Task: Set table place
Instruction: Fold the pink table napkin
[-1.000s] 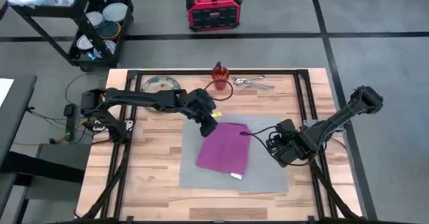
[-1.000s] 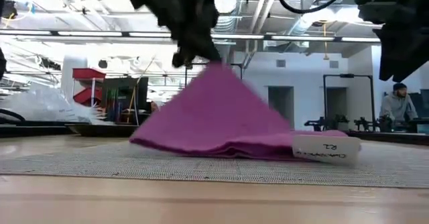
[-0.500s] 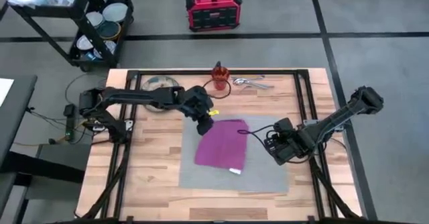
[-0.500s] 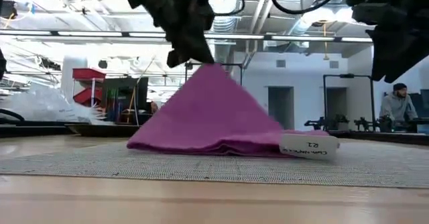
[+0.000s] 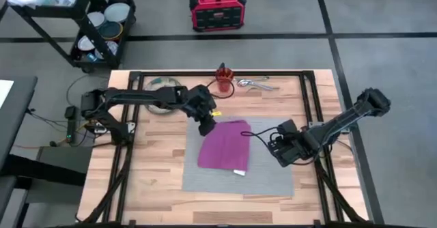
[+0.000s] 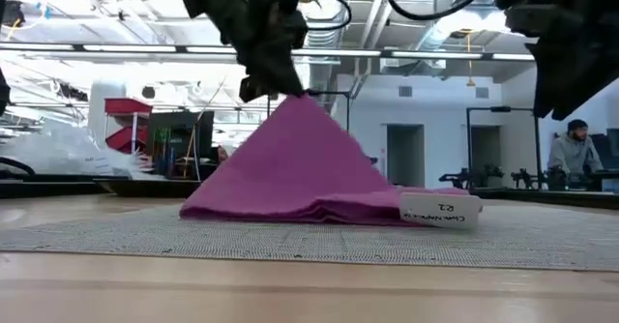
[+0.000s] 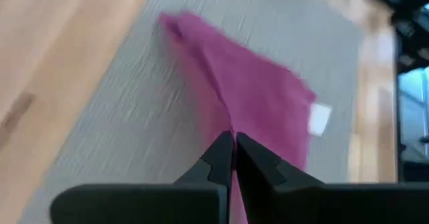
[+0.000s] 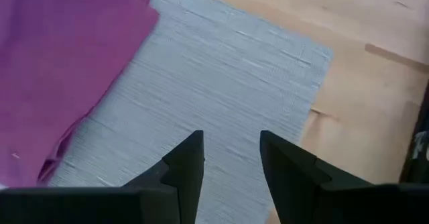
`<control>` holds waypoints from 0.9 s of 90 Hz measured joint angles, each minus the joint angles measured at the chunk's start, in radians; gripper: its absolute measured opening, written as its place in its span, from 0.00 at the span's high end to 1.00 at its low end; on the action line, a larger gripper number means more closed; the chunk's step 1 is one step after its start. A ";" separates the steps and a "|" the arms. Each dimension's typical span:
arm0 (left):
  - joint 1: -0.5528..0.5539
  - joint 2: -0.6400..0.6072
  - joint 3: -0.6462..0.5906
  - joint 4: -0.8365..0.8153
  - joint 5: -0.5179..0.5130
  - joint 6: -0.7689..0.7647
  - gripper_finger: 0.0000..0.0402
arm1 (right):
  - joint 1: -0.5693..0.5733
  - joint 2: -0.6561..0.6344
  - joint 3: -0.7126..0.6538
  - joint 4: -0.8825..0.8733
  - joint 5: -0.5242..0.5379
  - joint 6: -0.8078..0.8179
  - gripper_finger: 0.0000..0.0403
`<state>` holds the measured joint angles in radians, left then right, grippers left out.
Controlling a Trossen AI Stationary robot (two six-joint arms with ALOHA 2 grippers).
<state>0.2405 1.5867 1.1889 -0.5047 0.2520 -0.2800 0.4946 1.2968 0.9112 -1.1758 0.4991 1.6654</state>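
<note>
A magenta napkin lies on the grey woven mat in the middle of the table, with a white tag at its near edge. My left gripper is shut on the napkin's far left corner and holds it up, so the cloth stands like a tent. My right gripper hovers open over the mat's right part, beside the napkin, with nothing between its fingers. The plate, the orange-red cup and the cutlery sit along the far edge. My left gripper pinches the napkin's raised corner between its two fingers, coming from above and pointing down. The cloth slopes down from the fingers on both sides. Its lower folded edge rests on the mat. How many layers it holds cannot be told.
A black rail frame runs around the table top. Beyond the table stand a black wheeled cart with dishes and a red box on the floor. Bare wood lies to the left of the mat.
My left gripper has gone a little toward the table's left and far edge, still shut on the napkin's corner. The napkin has slid along the mat with it; its tagged near edge has shifted leftward while the corner stays raised.
</note>
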 joint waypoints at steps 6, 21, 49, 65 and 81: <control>0.018 -0.010 0.000 -0.009 -0.003 0.013 1.00 | -0.001 0.000 0.000 0.003 0.000 0.000 0.67; 0.066 -0.034 0.010 -0.040 0.000 0.050 1.00 | -0.006 0.000 0.000 0.011 0.001 -0.015 0.67; 0.161 -0.065 0.152 -0.192 -0.019 0.167 1.00 | -0.008 0.000 0.000 0.009 0.000 -0.025 0.67; 0.157 -0.066 0.260 -0.242 -0.018 0.199 1.00 | -0.008 0.000 0.000 0.008 0.000 -0.026 0.67; 0.107 -0.066 0.346 -0.269 -0.005 0.198 1.00 | -0.008 0.000 0.000 0.009 0.000 -0.029 0.67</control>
<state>0.3479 1.5208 1.5344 -0.7741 0.2467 -0.0815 0.4862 1.2968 0.9112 -1.1671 0.4992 1.6367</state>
